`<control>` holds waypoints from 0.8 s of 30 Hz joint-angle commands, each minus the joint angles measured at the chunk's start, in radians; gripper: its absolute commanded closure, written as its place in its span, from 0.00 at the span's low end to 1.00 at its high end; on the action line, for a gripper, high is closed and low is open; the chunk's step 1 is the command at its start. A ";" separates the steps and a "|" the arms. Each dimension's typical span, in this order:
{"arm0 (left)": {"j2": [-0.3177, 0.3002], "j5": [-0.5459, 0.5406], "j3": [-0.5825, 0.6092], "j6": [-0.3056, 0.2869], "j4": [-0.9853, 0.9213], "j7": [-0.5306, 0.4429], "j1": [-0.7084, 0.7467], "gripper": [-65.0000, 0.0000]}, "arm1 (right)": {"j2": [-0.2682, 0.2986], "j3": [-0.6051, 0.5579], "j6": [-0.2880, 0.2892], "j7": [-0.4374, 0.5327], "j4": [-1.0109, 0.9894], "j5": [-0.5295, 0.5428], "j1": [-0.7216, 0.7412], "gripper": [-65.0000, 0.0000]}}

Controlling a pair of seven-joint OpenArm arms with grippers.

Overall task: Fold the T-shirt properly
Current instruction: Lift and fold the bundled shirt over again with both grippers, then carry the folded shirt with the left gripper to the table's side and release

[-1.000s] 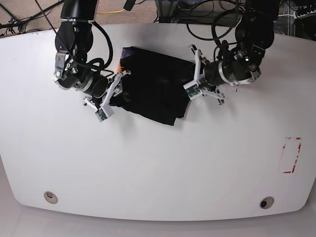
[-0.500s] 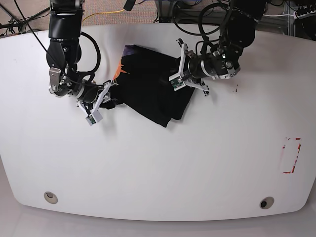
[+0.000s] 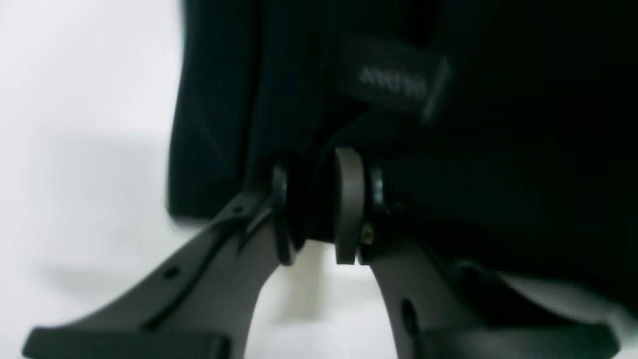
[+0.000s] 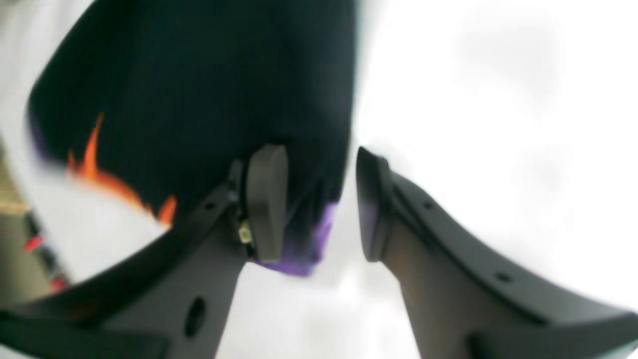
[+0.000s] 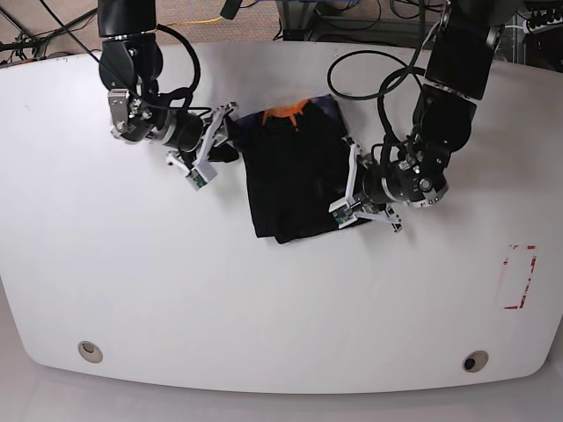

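The black T-shirt (image 5: 295, 176) lies folded into a rough rectangle mid-table, with an orange and purple print (image 5: 288, 111) at its far edge. My left gripper (image 5: 345, 189) sits at its lower right edge. In the left wrist view the left gripper (image 3: 314, 209) is shut on a fold of the T-shirt (image 3: 498, 149), below a neck label (image 3: 394, 80). My right gripper (image 5: 218, 145) is at the shirt's left edge. In the right wrist view the right gripper (image 4: 319, 199) stands open, and the T-shirt (image 4: 199, 99) edge reaches in beside the left finger (image 4: 266, 199).
The white table (image 5: 264, 290) runs wide around the shirt. A red-marked patch (image 5: 517, 277) lies near the right edge. Two round holes (image 5: 90, 351) (image 5: 475, 360) sit near the front edge. Cables hang behind the far edge.
The shirt has swung round and shifted right, so its orange print now lies at the far edge. My left gripper dropped toward the shirt's lower right; my right gripper came down and moved right.
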 commanded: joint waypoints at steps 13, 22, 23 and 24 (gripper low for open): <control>0.017 -0.009 -0.249 0.005 0.299 0.046 0.077 0.82 | -0.094 -0.112 -0.094 0.018 0.078 0.018 0.053 0.66; 0.142 -0.007 -0.226 0.297 0.388 -0.023 0.258 0.39 | -0.022 -0.069 -0.092 -0.007 0.148 0.019 0.051 0.66; 0.149 -0.007 -0.211 0.332 0.374 -0.057 0.272 0.38 | -0.019 -0.069 -0.092 -0.007 0.153 0.019 0.051 0.66; 0.150 -0.007 -0.200 0.357 0.364 -0.085 0.286 0.37 | -0.017 -0.069 -0.092 -0.010 0.159 0.019 0.046 0.66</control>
